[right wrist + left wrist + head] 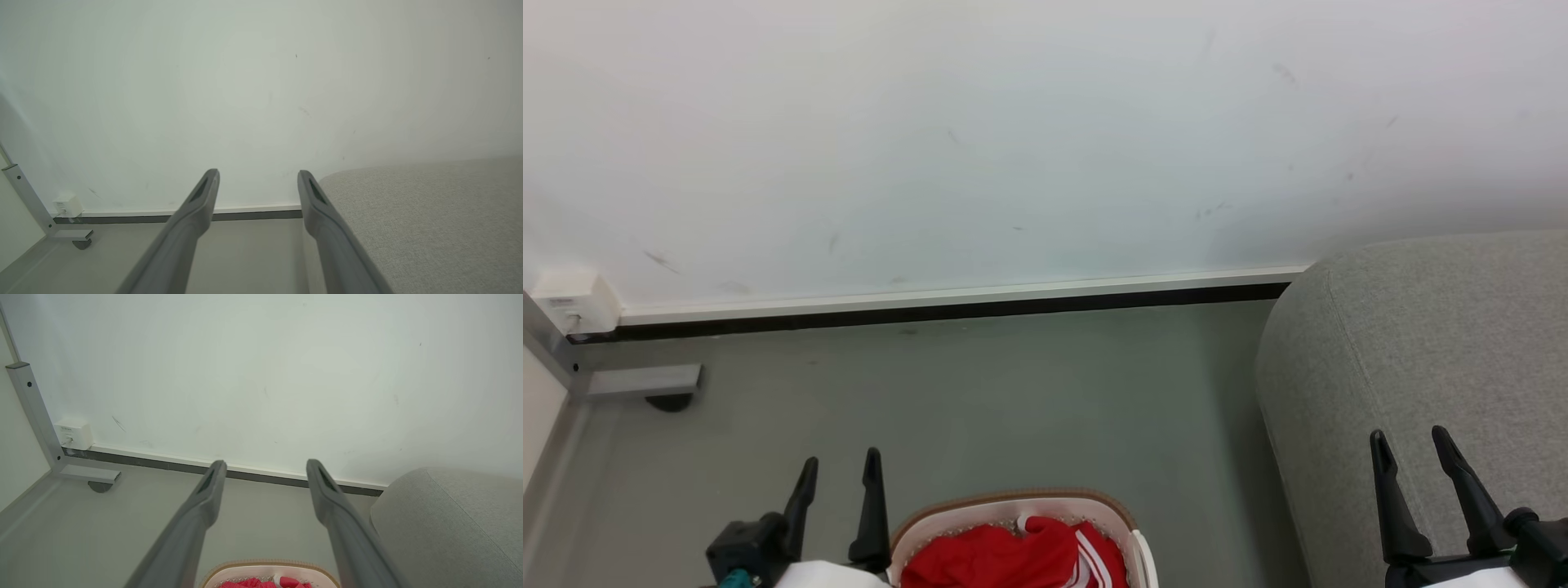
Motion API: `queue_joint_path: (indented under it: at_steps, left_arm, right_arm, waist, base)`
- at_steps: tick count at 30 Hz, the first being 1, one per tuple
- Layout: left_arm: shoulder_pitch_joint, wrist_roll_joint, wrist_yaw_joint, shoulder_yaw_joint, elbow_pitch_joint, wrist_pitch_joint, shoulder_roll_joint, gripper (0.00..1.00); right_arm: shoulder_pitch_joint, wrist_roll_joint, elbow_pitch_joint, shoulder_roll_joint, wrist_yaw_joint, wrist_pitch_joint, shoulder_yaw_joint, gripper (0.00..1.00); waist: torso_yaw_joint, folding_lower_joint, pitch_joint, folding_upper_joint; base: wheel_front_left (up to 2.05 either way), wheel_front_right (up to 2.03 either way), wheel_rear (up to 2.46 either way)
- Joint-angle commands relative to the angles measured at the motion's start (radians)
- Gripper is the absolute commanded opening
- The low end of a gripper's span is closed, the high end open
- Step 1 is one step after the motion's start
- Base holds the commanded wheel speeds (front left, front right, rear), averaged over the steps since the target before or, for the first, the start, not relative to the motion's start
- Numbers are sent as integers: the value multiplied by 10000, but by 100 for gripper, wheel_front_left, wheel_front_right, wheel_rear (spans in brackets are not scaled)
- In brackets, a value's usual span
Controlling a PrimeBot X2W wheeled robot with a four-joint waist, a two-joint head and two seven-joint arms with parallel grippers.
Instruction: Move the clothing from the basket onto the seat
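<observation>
In the head view, the basket (1013, 500) stands on the floor (1013, 392) at the bottom edge, and the red clothing (1005, 559) lies inside it as a crumpled heap with white stripes on its right part. The left gripper (840, 457) is just beside the basket's left rim, its two fingers spread with nothing between them. The right gripper (1408, 433) is well apart from the basket, over the front of the grey seat (1437, 343), also spread and empty. So the clothing lies to the right of the left jaws and lower than them, and the left arm is clearly the nearer one. The heap shows no clear long axis. The picture cuts off the basket, so its length cannot be judged.

In the left wrist view, the open fingers point toward the wall (261, 375), and the basket with the red cloth is under and between them, at the bottom edge. The seat is to the right. A white box (73, 435) and a metal frame (36, 416) are far left, near the skirting strip (163, 463).

In the right wrist view, the fingers are spread above the edge of the seat. Nothing seems to block the way from basket to seat; probably the basket's rim is the one obstacle when the cloth is lifted.
</observation>
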Motion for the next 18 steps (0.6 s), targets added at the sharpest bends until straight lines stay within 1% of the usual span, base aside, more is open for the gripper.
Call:
queue_joint_path:
  at_steps: [1, 18]
  left_arm:
    - [77, 264, 38, 5, -31, -116, 88, 100]
    - [201, 1463, 190, -142, -59, -403, 98, 100]
  right_arm:
    - [-32, -248, -18, -81, -17, -86, 8, 100]
    - [179, -738, 248, 10, -19, -389, 58, 100]
  waist:
    - [10, 0, -5, 0]
    - [64, 0, -20, 0]
  base:
    - [0, 0, 0]
    - [0, 0, 0]
